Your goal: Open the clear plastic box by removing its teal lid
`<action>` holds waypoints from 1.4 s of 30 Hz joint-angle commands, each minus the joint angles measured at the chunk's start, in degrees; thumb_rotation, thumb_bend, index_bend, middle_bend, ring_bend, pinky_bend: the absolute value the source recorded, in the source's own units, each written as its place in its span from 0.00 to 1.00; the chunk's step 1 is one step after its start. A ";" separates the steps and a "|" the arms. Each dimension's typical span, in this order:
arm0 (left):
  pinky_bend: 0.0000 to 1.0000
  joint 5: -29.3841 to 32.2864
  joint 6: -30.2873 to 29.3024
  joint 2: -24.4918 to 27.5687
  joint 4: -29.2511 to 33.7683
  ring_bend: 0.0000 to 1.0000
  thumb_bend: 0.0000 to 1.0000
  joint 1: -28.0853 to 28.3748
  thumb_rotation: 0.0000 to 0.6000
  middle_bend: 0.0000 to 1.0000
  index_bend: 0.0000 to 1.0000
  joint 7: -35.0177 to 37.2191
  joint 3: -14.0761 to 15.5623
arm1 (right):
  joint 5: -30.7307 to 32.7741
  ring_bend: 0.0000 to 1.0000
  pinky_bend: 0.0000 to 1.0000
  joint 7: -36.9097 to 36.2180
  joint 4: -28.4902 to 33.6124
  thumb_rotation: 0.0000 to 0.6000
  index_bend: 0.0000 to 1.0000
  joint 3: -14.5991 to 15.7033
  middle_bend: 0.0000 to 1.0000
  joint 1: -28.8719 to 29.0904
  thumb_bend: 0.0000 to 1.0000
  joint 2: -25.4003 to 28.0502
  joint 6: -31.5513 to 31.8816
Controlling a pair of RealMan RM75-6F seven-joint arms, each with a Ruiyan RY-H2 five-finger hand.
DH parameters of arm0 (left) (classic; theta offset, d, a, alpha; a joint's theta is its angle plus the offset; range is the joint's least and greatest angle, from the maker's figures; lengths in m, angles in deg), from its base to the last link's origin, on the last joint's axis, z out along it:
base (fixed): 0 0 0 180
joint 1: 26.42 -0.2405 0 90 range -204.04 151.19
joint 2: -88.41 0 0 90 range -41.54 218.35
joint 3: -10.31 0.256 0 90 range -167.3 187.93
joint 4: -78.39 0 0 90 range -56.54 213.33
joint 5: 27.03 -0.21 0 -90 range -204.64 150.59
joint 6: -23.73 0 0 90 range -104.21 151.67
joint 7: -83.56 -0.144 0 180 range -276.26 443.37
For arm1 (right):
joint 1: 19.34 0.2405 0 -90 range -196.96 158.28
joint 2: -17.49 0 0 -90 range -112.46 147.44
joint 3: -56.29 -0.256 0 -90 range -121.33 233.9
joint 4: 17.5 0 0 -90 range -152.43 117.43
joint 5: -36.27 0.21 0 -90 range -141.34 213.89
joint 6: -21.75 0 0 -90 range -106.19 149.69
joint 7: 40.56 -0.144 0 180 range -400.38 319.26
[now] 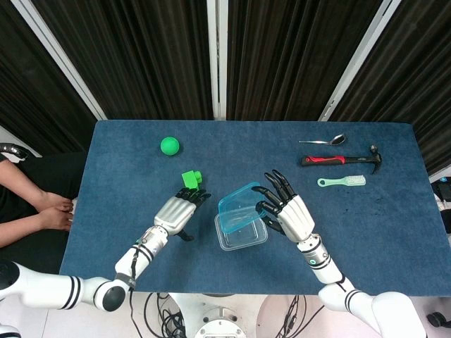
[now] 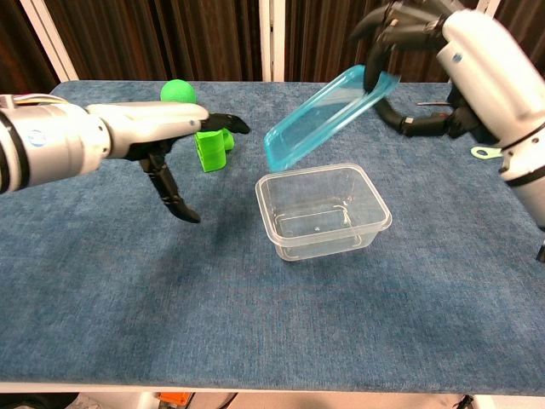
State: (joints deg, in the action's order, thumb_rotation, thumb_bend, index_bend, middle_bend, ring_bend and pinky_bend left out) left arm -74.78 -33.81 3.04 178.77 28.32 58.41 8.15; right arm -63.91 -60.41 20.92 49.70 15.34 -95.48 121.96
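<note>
The clear plastic box (image 1: 243, 246) (image 2: 324, 244) stands open and empty on the blue table, near the front middle. My right hand (image 1: 290, 214) (image 2: 467, 61) grips the teal lid (image 1: 237, 203) (image 2: 327, 114) by its right edge. The lid hangs tilted in the air above and behind the box, its low end to the left, clear of the rim. My left hand (image 1: 177, 213) (image 2: 158, 129) hovers left of the box with fingers spread and holds nothing.
A green block (image 1: 191, 180) (image 2: 210, 146) lies just beyond my left hand, and a green ball (image 1: 169, 146) (image 2: 177, 90) further back. A spoon (image 1: 325, 141), hammer (image 1: 341, 160) and brush (image 1: 342, 182) lie at the back right. A person's hands (image 1: 51, 208) rest at the left table edge.
</note>
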 commanded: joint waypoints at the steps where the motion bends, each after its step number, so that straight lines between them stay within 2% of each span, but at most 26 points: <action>1: 0.00 -1.04 -0.97 1.03 0.05 0.00 0.06 -1.11 1.00 0.00 0.00 0.10 0.32 | 1.32 0.03 0.00 -0.63 -0.20 1.00 0.83 -1.31 0.28 0.06 0.41 0.63 0.78; 5: 0.00 -4.43 -5.70 2.42 -0.35 0.00 0.06 -3.88 1.00 0.00 0.00 -0.37 0.79 | 3.98 0.03 0.00 -0.71 -0.31 1.00 0.83 -3.20 0.28 -0.79 0.41 3.72 0.57; 12: 0.00 -9.71 -12.01 6.32 -0.49 0.00 0.06 -9.63 1.00 0.00 0.00 2.10 1.66 | 10.01 0.03 0.00 -3.37 -3.57 1.00 0.83 -6.63 0.28 -0.61 0.41 6.72 -5.63; 15: 0.00 -11.11 -13.73 8.14 -0.54 0.00 0.06 -12.22 1.00 0.00 0.00 4.53 1.73 | 11.81 0.03 0.00 -3.81 -6.77 1.00 0.77 -7.25 0.27 0.15 0.41 5.93 -8.99; 16: 0.00 -11.61 -14.39 8.71 -0.74 0.00 0.06 -13.21 1.00 0.00 0.00 5.29 1.77 | 12.40 0.03 0.00 -3.81 -7.52 1.00 0.72 -6.84 0.25 0.19 0.41 5.63 -11.50; 17: 0.00 -11.78 -14.92 9.11 -0.82 0.00 0.06 -13.98 1.00 0.00 0.00 5.89 1.72 | 12.45 0.02 0.00 -3.75 -7.62 1.00 0.62 -6.13 0.23 0.12 0.41 5.74 -13.41; 18: 0.00 -12.00 -15.50 9.42 -0.94 0.00 0.06 -14.75 1.00 0.00 0.00 6.58 1.61 | 12.23 0.01 0.00 -3.47 -7.49 1.00 0.41 -5.15 0.17 -0.11 0.39 6.07 -15.10; 20: 0.00 -12.52 -16.60 10.18 -1.20 0.00 0.06 -16.55 1.00 0.00 0.00 8.38 1.43 | 11.58 0.00 0.00 -2.28 -4.74 1.00 0.11 -2.27 0.07 -1.21 0.33 8.45 -19.87; 21: 0.00 -12.74 -17.14 10.43 -1.30 0.00 0.06 -17.34 1.00 0.00 0.00 9.23 1.29 | 11.33 0.00 0.00 -2.05 -2.66 1.00 0.01 -1.34 0.02 -1.93 0.28 9.73 -20.63; 25: 0.00 -14.05 -19.32 11.42 -2.00 0.00 0.06 -20.77 1.00 0.00 0.00 12.58 1.16 | 11.27 0.00 0.00 1.66 8.93 1.00 0.00 1.65 0.00 -5.60 0.14 17.12 -22.24; 28: 0.00 -14.69 -20.30 12.69 -1.91 0.00 0.06 -23.14 1.00 0.00 0.00 14.03 1.46 | 11.91 0.00 0.00 5.43 20.06 1.00 0.00 3.82 0.00 -8.51 0.11 24.70 -23.57; 31: 0.00 -15.51 -20.67 15.15 -0.81 0.00 0.06 -25.78 1.00 0.00 0.00 17.03 1.90 | 10.67 0.00 0.00 4.16 29.39 1.00 0.00 6.23 0.00 -11.00 0.09 32.53 -22.63; 35: 0.00 -16.30 -22.55 18.52 -1.00 0.00 0.06 -29.43 1.00 0.00 0.01 21.02 1.90 | 8.62 0.00 0.00 1.00 33.86 1.00 0.00 7.69 0.01 -13.85 0.10 38.19 -18.35; 38: 0.00 -16.75 -24.57 19.68 -2.95 0.00 0.06 -31.86 1.00 0.03 0.03 20.52 2.11 | 10.09 0.00 0.01 -2.64 36.65 1.00 0.03 6.68 0.08 -16.14 0.12 40.64 -15.29; 42: 0.00 -18.41 -27.87 20.32 -6.00 0.00 0.06 -34.93 1.00 0.04 0.05 17.09 3.19 | 13.55 0.03 0.06 0.68 42.11 1.00 0.13 5.61 0.15 -18.43 0.16 45.38 -14.91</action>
State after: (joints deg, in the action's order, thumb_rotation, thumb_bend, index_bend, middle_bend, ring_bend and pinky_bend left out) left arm -92.21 -60.18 22.73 173.95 -5.21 76.99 10.73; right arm -52.60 -62.54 58.97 55.72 -0.73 -53.75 106.30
